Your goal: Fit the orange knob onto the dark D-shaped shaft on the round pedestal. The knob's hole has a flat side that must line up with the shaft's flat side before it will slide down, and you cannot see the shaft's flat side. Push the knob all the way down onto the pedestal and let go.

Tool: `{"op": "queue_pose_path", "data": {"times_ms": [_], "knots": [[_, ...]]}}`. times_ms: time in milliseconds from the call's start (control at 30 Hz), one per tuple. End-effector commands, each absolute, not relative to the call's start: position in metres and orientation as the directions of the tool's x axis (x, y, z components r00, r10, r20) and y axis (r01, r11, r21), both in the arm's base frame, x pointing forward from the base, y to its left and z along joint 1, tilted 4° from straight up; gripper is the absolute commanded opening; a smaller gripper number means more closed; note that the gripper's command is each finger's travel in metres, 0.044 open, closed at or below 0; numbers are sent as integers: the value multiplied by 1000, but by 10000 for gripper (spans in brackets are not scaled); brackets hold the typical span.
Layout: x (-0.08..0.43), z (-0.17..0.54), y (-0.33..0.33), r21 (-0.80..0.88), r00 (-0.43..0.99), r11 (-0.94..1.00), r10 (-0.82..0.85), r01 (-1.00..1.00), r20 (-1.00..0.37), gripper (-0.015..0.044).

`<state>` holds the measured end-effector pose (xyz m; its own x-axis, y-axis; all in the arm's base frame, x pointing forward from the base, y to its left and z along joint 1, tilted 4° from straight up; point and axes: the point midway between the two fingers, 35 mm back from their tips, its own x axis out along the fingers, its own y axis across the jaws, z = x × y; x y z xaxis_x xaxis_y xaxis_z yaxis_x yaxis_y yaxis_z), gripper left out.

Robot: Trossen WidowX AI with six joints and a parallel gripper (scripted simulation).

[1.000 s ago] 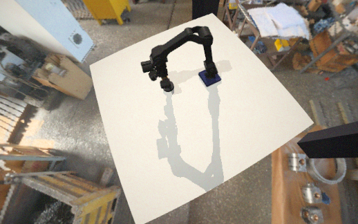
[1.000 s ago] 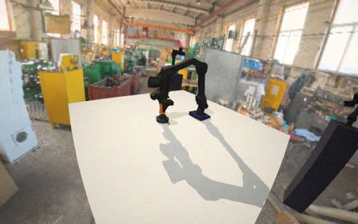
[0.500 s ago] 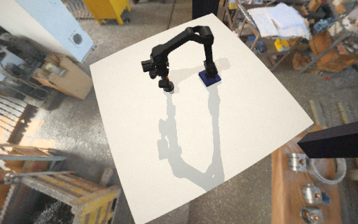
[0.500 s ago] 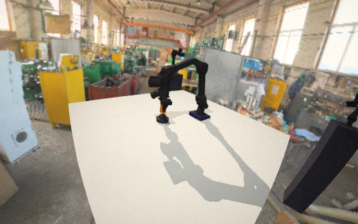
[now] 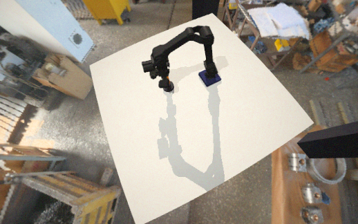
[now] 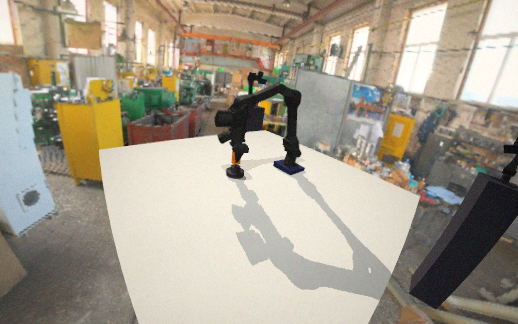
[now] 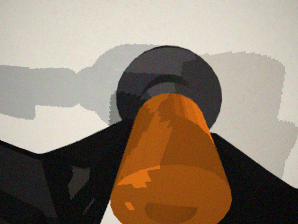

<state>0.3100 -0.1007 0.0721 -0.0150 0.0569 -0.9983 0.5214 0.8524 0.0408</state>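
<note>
The orange knob stands upright over the round pedestal. My gripper is shut on the knob, with one black finger on either side of it in the wrist view. The knob's near end there shows a darker patch. Its far end overlaps the near part of the dark pedestal disc, where a small raised grey part shows just beyond it. The dark D-shaped shaft and its flat side cannot be made out. Any gap under the knob cannot be judged.
The arm's dark blue base stands to the right of the pedestal in the top and exterior views. The white table top carries the arm's shadow. A black post rises beyond the table's right side.
</note>
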Motion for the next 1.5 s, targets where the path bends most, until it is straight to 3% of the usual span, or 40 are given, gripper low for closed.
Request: {"op": "queue_pose_path", "data": {"times_ms": [0,1467], "knots": [[311,71,-102,35,-15,851,51,524,-999,0],[311,76,-102,35,-15,851,51,524,-999,0]]}}
